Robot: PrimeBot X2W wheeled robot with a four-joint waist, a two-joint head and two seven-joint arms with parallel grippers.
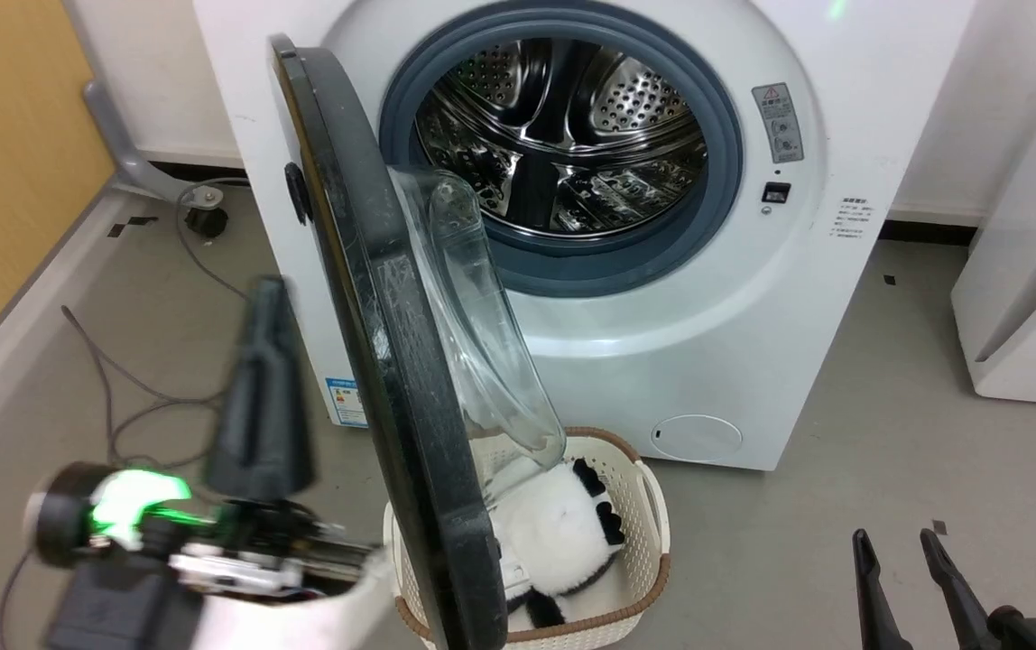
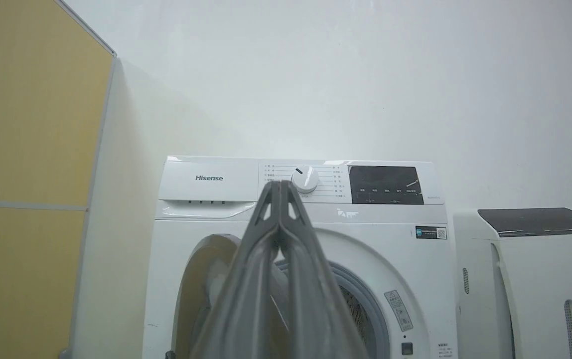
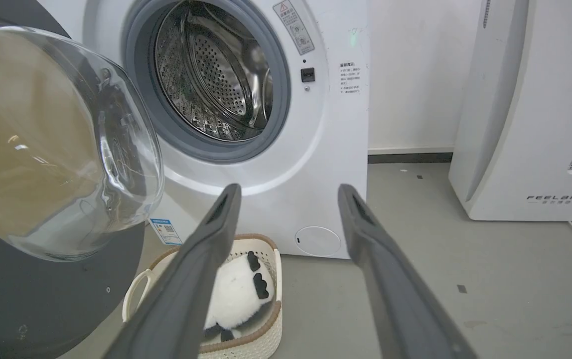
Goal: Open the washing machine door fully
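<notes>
The washing machine (image 1: 689, 361) stands on the floor (image 1: 843, 506) against the white wall, and its washing machine door (image 1: 392, 361) is swung well out from the front. The door is hinged at the machine's left side and stands almost edge-on from the head view, with its clear glass bowl facing right. The opening is uncovered, showing the grey gasket (image 1: 726, 171) and the perforated steel drum (image 1: 563, 135).

The left gripper (image 1: 270, 298) hangs on the outer side of the door, just beside its black rim and pointing up toward the machine. It is blurred, so I cannot tell whether it touches the door. From the wrist its two fingers (image 2: 266, 259) are pressed together with nothing between them.

The right gripper (image 1: 894, 534) sits low at the right, well apart from the door, with its fingers spread and holding nothing.

A white basket (image 1: 653, 506) holding a panda toy (image 1: 563, 524) sits on the floor right at the foot of the machine, partly under the door's lower edge. A white appliance (image 3: 530, 124) stands to the machine's right, and cables (image 1: 112, 388) trail across the floor at its left corner beside a yellow panel (image 1: 4, 135)
</notes>
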